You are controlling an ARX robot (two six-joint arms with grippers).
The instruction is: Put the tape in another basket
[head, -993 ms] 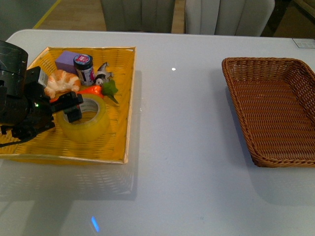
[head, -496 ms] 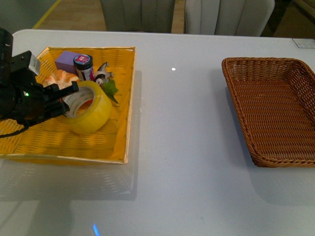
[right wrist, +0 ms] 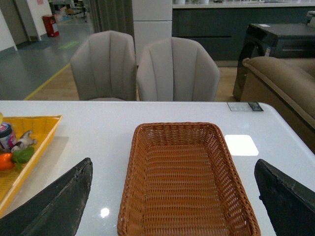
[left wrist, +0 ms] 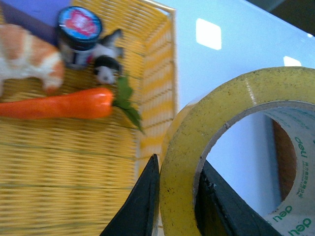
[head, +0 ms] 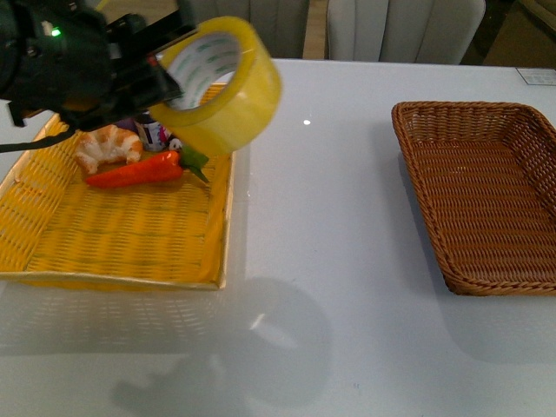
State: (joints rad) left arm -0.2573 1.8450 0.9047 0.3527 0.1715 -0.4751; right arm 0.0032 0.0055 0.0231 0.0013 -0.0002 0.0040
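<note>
My left gripper (head: 163, 71) is shut on the tape (head: 221, 82), a wide yellowish roll with a white core printed in green. It holds the roll high, over the right edge of the yellow tray (head: 113, 261). In the left wrist view the two black fingers (left wrist: 140, 206) pinch the roll's wall (left wrist: 179, 167). The brown wicker basket (head: 521, 278) stands empty at the right of the table. In the right wrist view my right gripper (right wrist: 172, 206) is open, held up on the near side of the basket (right wrist: 135, 172), holding nothing.
In the yellow tray lie an orange carrot (head: 135, 171), a croissant (head: 106, 146), a small jar (left wrist: 78, 34) and a black-and-white figure (left wrist: 106, 56). White tabletop (head: 330, 217) lies between tray and basket. Grey chairs (right wrist: 172, 69) stand behind the table.
My left gripper has lifted the tape out of the yellow tray, up and to the right. The carrot it covered now shows.
</note>
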